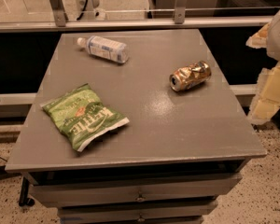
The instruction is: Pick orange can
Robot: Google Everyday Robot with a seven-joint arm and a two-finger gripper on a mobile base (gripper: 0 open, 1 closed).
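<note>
Right of centre on the surface (177, 125): orange can (190, 76) lay on its side, dented, silver end facing lower left.
Robot's gripper (270, 87): stood at the frame's right edge, off the surface, right of the can and apart from it; it was open.
Count: one can, one clear bottle (103, 48), one green chip bag (84, 115).

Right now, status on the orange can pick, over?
Gripper at right edge, beside the table, apart from can. Orange can on its side, table's right half. Bottle, chip bag lie left, not blocking.
</note>
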